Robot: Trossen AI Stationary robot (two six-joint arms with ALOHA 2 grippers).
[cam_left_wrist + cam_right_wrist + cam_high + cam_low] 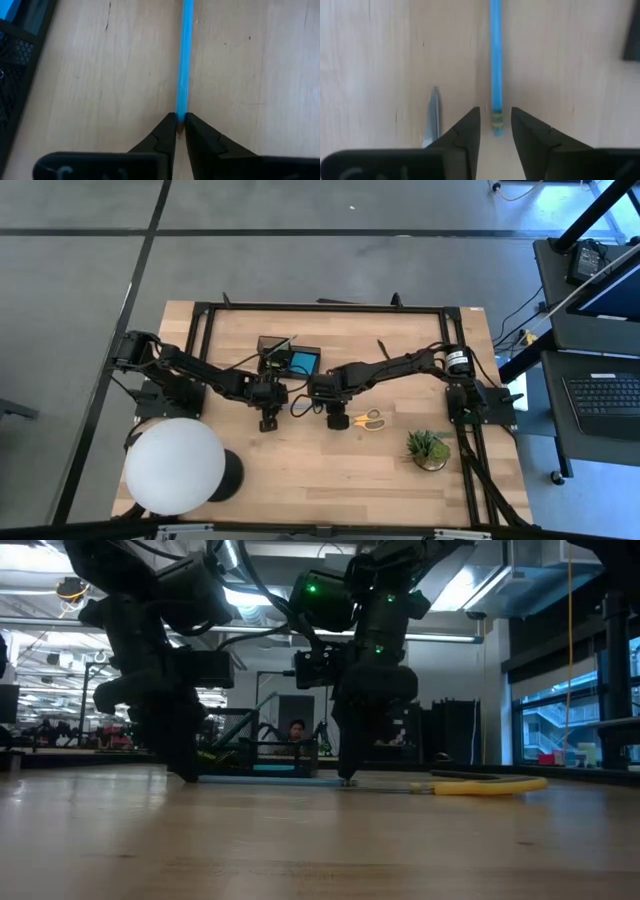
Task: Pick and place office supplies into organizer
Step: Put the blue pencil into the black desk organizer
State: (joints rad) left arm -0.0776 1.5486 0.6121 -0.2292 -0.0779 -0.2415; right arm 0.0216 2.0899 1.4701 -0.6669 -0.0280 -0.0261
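Observation:
A blue pencil point(186, 60) lies flat on the wooden table between my two grippers, also seen in the low view point(270, 778). My left gripper point(179, 131) stands at its sharpened end, shut on it, near the table's middle point(268, 423). My right gripper point(496, 131) is open at the other end point(337, 421); its fingers stand on either side of the eraser end point(496, 122) without touching. Yellow-handled scissors point(368, 420) lie just right of the right gripper, with a blade tip point(434, 107) in view. The black organizer point(288, 360) sits toward the far side. My left gripper pinches the pencil's sharpened tip point(179, 120) between its two fingertips, coming from above and pointing down, in line with the pencil's length. The pencil lies along the table surface.
A big white globe lamp point(175, 465) stands at the near left corner and a small potted plant point(430, 448) at the near right. A black metal frame point(320, 308) runs around the table's far and side edges. Bare wood lies near the front edge.

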